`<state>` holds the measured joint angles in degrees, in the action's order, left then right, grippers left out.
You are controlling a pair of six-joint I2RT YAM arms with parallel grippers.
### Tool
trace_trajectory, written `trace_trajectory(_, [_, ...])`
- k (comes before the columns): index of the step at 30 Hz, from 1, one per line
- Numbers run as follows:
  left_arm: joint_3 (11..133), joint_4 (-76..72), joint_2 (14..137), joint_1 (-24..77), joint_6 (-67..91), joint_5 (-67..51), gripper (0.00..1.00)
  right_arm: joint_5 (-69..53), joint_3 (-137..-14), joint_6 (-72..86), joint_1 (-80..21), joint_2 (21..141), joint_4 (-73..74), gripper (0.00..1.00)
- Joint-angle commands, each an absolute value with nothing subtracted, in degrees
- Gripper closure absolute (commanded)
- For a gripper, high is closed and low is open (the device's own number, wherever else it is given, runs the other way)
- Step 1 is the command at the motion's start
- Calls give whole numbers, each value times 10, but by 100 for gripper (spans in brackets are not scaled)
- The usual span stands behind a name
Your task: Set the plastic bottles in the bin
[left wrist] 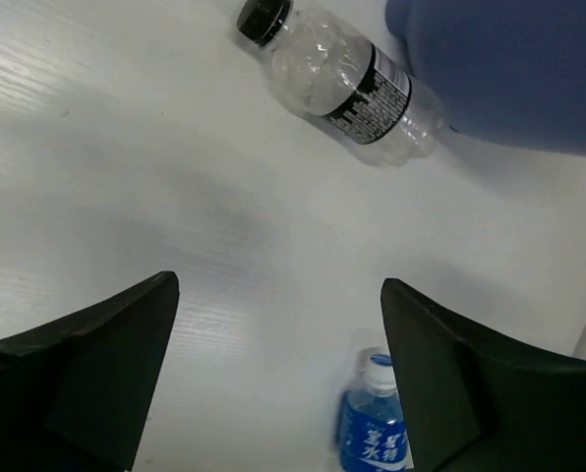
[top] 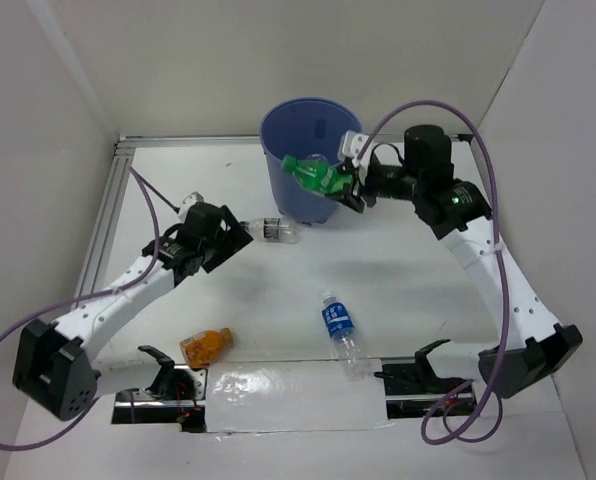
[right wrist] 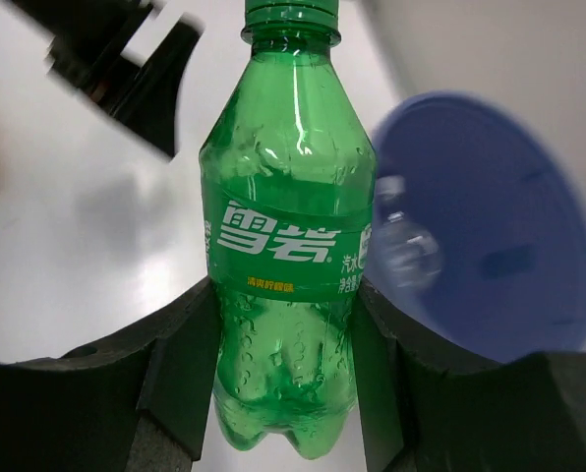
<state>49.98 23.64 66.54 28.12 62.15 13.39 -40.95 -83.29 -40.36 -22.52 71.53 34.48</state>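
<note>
My right gripper is shut on a green plastic bottle, held on its side over the near rim of the blue bin. In the right wrist view both jaws press the green bottle's lower body; the bin lies behind it, with a clear bottle inside. My left gripper is open and holds nothing, just left of a clear black-capped bottle lying by the bin's base. The left wrist view shows that bottle ahead and a blue-labelled bottle beside the right finger.
The blue-labelled bottle lies on the table at centre front. An orange bottle lies front left. White walls close in the table on the left, right and back. A shiny strip runs along the near edge between the arm bases.
</note>
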Motion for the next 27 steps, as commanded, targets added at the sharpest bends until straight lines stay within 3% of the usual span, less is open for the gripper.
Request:
trace_trajectory(1, [532, 183, 732, 241, 743, 49, 2, -311, -921, -349, -226, 807, 215, 88])
trace_trajectory(4, [549, 136, 779, 220, 789, 17, 0, -263, -1025, -344, -210, 882, 228, 85])
trace_trajectory(7, [578, 126, 836, 201, 828, 11, 0, -236, -1076, -344, -200, 949, 220, 76])
trace_trajectory(8, [584, 126, 851, 194, 838, 11, 0, -228, -1085, -344, -200, 963, 215, 68])
trace_trajectory(10, [590, 126, 894, 185, 871, -3, 0, -215, -1143, -350, -200, 1012, 242, 38])
trace_trajectory(11, [607, 126, 909, 177, 871, -11, 0, -215, -1161, -345, -194, 1026, 255, 15])
trace_trajectory(13, [631, 149, 953, 177, 881, -18, 0, -238, -1185, -330, -185, 1043, 287, 4])
trace_trajectory(19, [701, 191, 1041, 171, 891, -18, 0, -356, -1065, -322, -150, 939, 288, 0])
trace_trajectory(25, [793, 232, 1139, 177, 897, -12, 0, -427, -819, -369, -131, 772, 302, 0])
trace_trajectory(27, [816, 246, 1157, 182, 889, -12, 10, -427, -734, -374, -131, 733, 295, 0])
